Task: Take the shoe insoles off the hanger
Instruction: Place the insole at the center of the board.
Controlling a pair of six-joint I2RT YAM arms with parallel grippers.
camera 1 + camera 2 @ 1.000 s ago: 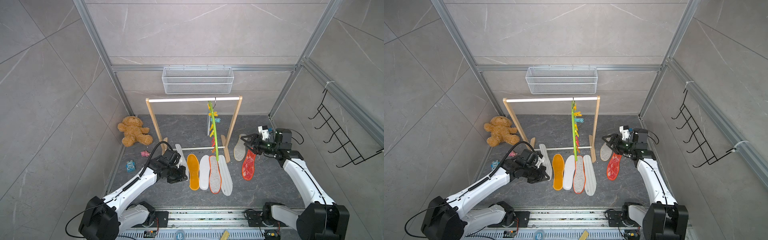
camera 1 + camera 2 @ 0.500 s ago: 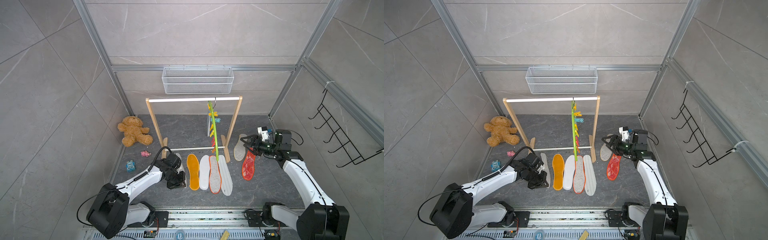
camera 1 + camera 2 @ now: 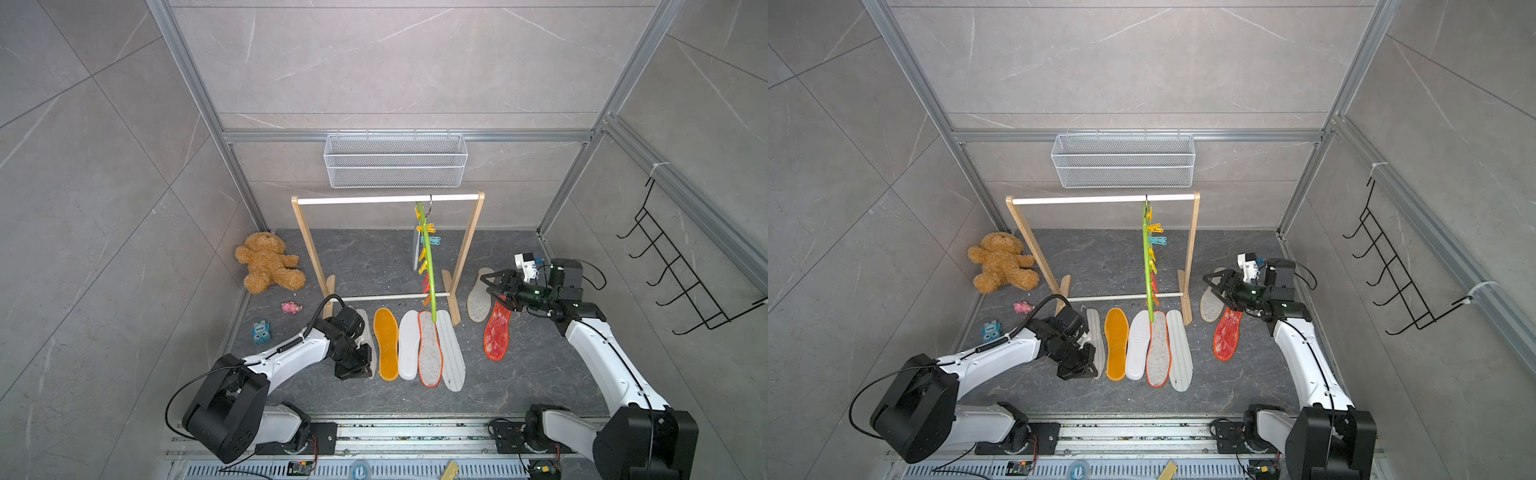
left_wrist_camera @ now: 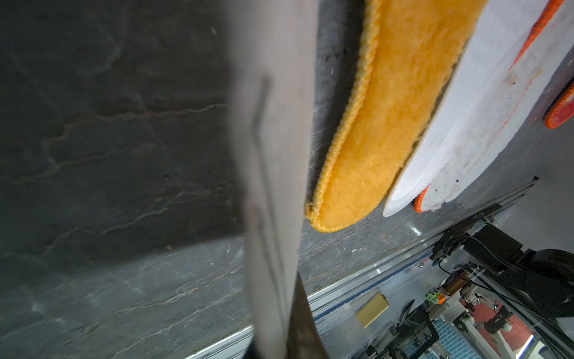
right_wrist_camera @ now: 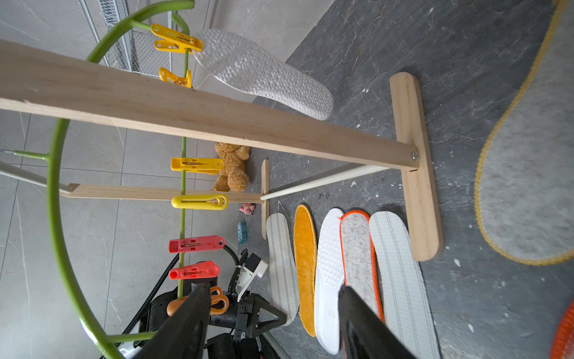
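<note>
The lime-green hanger [image 3: 428, 266] [image 3: 1146, 266] [image 5: 56, 186] hangs from the rack's rail. One blue-grey insole [image 3: 415, 249] [image 5: 264, 71] is still clipped to it. My left gripper [image 3: 353, 365] [image 4: 279, 342] is shut on a pale striped insole [image 3: 366, 332] [image 4: 273, 155], low at the left end of a row on the floor. That row holds the orange-yellow [image 3: 385, 345], white [image 3: 409, 345], orange-rimmed grey [image 3: 430, 353] and second striped [image 3: 451, 353] insoles. My right gripper [image 3: 492, 286] [image 5: 273, 289] is open and empty above the red mesh [image 3: 496, 332] and felt [image 3: 478, 295] insoles.
The wooden rack [image 3: 309, 249] stands mid-floor under a white wire basket [image 3: 395, 160]. A teddy bear [image 3: 268, 270], a pink toy [image 3: 291, 307] and a blue toy [image 3: 261, 331] lie at the left. Black wall hooks [image 3: 673, 270] hang on the right wall.
My left gripper has come toward the front and down with the striped insole, beside the orange-yellow one. The right arm has not moved.
</note>
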